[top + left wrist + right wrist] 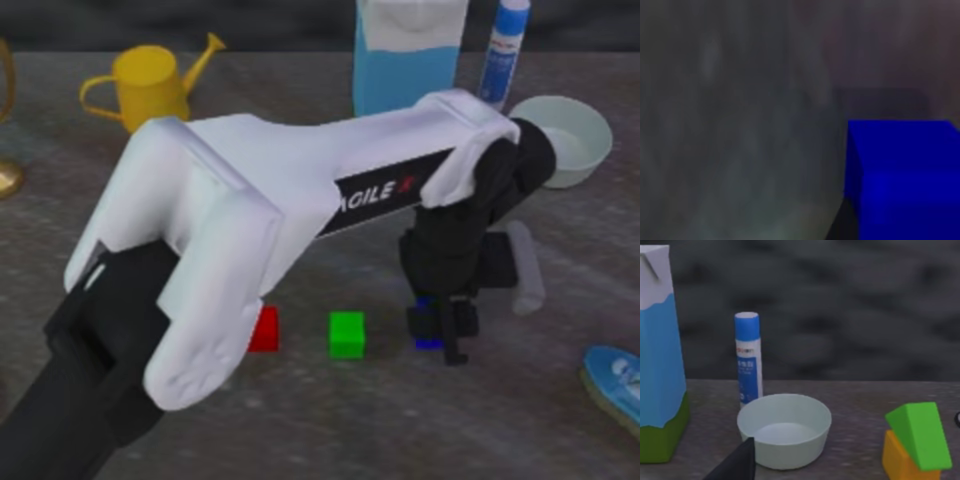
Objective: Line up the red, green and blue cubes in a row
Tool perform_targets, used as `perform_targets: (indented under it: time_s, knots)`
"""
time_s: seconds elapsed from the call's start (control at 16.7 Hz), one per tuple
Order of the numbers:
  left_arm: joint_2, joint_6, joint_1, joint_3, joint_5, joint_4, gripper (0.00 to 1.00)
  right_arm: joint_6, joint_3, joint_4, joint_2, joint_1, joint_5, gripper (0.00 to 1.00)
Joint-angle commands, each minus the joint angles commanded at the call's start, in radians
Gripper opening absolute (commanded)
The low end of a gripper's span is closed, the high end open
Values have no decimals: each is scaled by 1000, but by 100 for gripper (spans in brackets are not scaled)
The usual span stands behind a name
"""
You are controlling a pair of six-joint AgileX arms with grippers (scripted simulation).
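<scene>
Blue cube (428, 342) sits between left gripper (440, 335) jaws—touching table.

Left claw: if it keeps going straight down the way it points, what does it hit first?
The blue cube. The left claw points down right over it, and the cube fills the lower right of the wrist view; the table lies just below. Whether they already touch is unclear.

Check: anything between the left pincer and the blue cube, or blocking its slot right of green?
Nothing visible. The left pincer is already down around the blue cube, which sits right of the green cube in line with the red cube. The right arm is out of the top view.
</scene>
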Motion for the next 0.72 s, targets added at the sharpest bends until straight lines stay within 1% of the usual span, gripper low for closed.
perform_targets:
  time_s: [0.3,0.36,0.72]
  knots:
    - [0,0,0,0,0,0,98,0,0,0,0,0,0,100]
    - [0,0,0,0,0,0,100,0,0,0,0,0,0,100]
    - [0,0,0,0,0,0,100,0,0,0,0,0,0,100]
